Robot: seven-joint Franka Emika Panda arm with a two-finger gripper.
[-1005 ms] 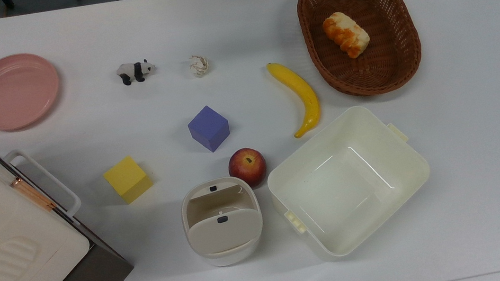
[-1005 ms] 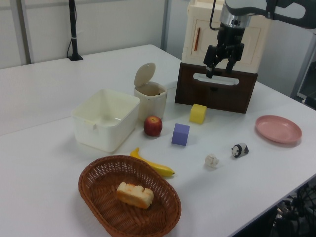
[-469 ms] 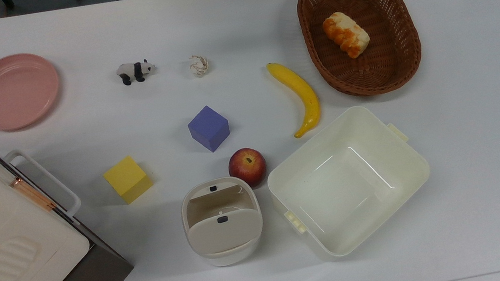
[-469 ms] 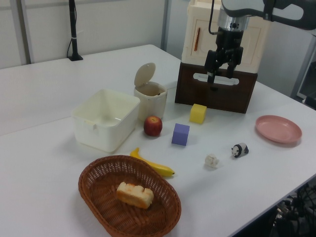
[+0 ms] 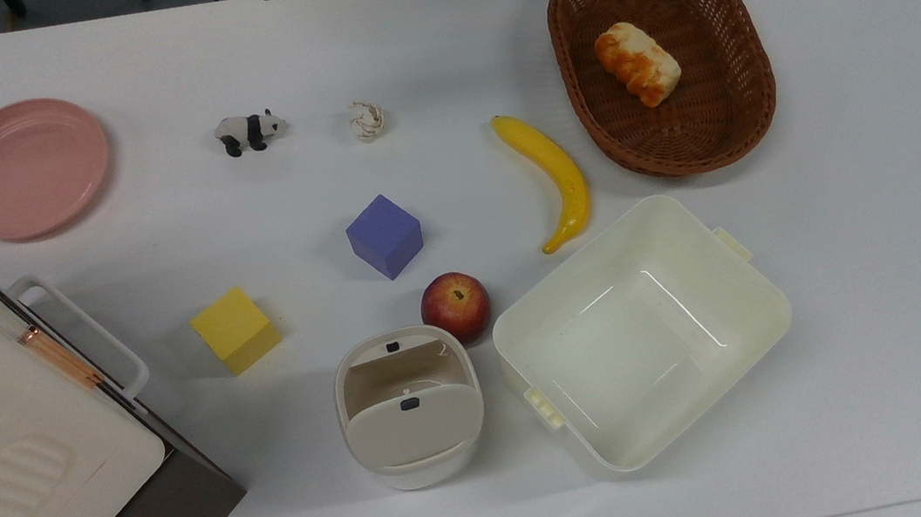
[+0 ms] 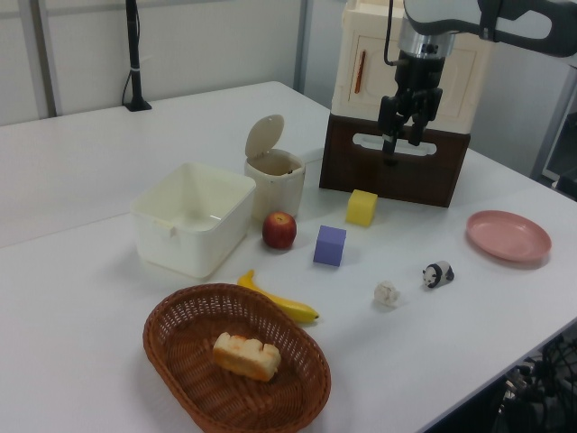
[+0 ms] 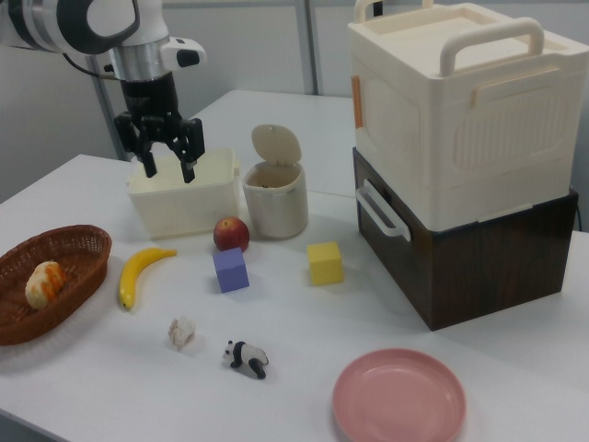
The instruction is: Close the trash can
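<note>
One small cream trash can (image 5: 408,405) stands on the white table (image 5: 882,259) with its beige hinged lid (image 7: 277,145) tipped up, so the bin is open; in the top view a red apple (image 5: 455,306) sits just beside its upper right corner and a larger cream tub (image 5: 641,333) lies just beside it to the top view's right. The gripper (image 7: 167,163) hangs in the air above the table, pointing down, its two black fingers (image 7: 148,158) spread apart and holding nothing; in the right view it appears in front of the tub, apart from the trash can. Near the apple are a purple cube (image 5: 384,235), a yellow cube (image 5: 236,330) and a banana (image 5: 554,176). A wicker basket (image 5: 748,91) holds a bread roll (image 5: 637,63). A panda figure (image 5: 249,131), a small crumpled ball (image 5: 365,120) and a pink plate (image 5: 26,168) lie farther off, and a cream storage box (image 7: 460,101) rests on a dark wooden base (image 7: 479,267).
</note>
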